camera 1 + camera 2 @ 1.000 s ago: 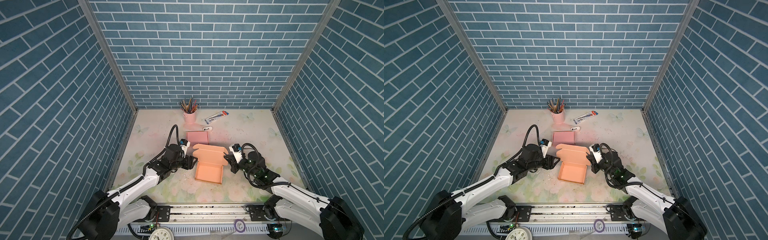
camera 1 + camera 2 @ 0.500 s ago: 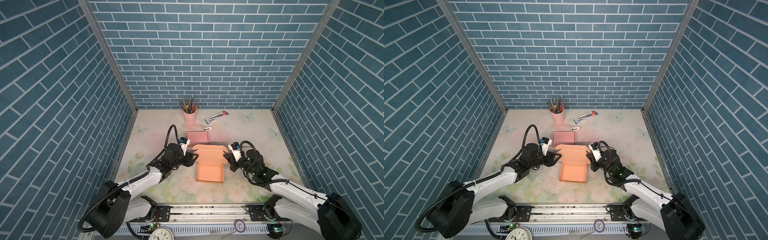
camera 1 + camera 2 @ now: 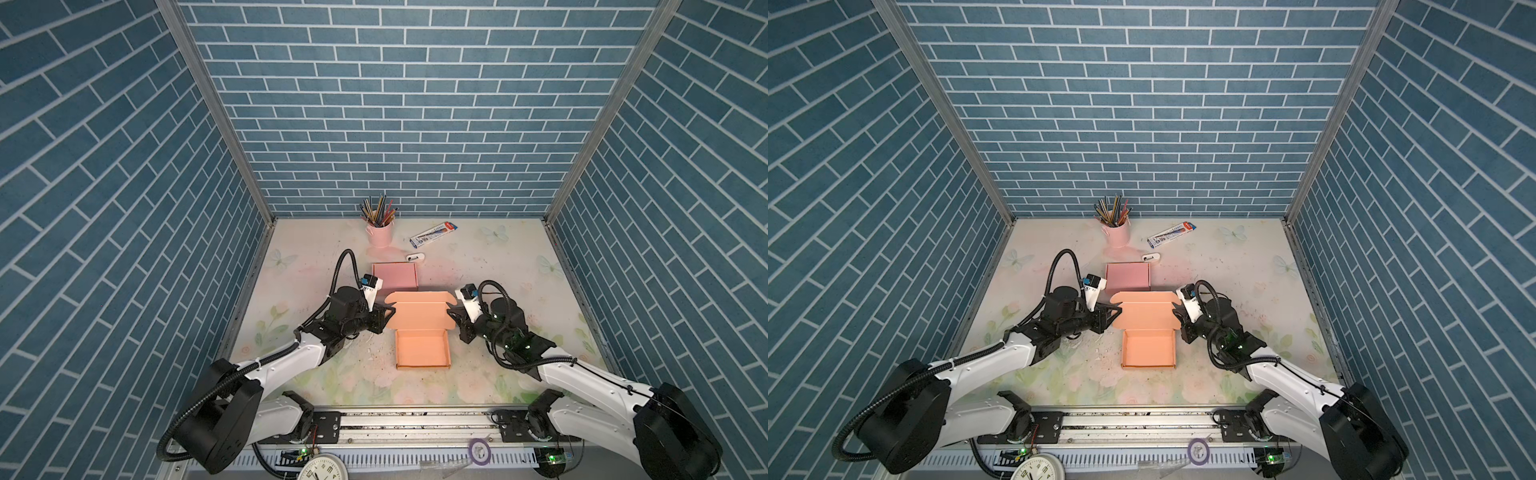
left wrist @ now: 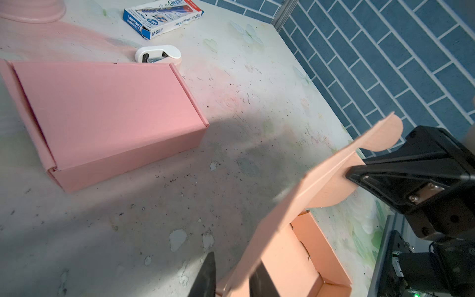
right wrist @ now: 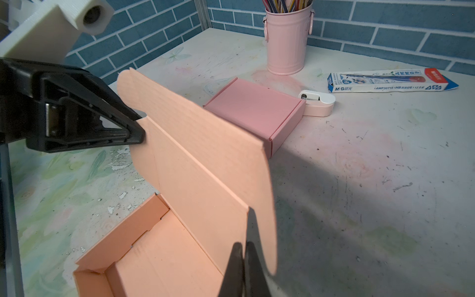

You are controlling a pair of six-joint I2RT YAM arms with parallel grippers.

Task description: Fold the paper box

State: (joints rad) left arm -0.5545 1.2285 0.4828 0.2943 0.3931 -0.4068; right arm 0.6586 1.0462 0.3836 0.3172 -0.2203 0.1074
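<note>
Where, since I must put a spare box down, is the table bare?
Bare table: the right rear, between the pencil carton and the right wall; the left rear, beside the pink cup; the front strip between the orange box and the rail. Crowded: the middle, where the left gripper and right gripper flank the orange box's lid, the pink box behind.

1. Blue brick-pattern panels with white joints fill the frame: back wall (image 3: 407, 104), left wall (image 3: 104, 166), right wall (image 3: 685, 166).
2. Grey metal corner posts (image 3: 216, 112) slant down from the upper corners.
3. The tabletop (image 3: 478, 266), lower centre, is pale, with faded flowers and butterflies, scuffed and chipped.
4. A metal rail (image 3: 415, 424) spans the bottom edge, with a white clock (image 3: 322, 471) beneath it.
5. The light is soft and even.
</note>
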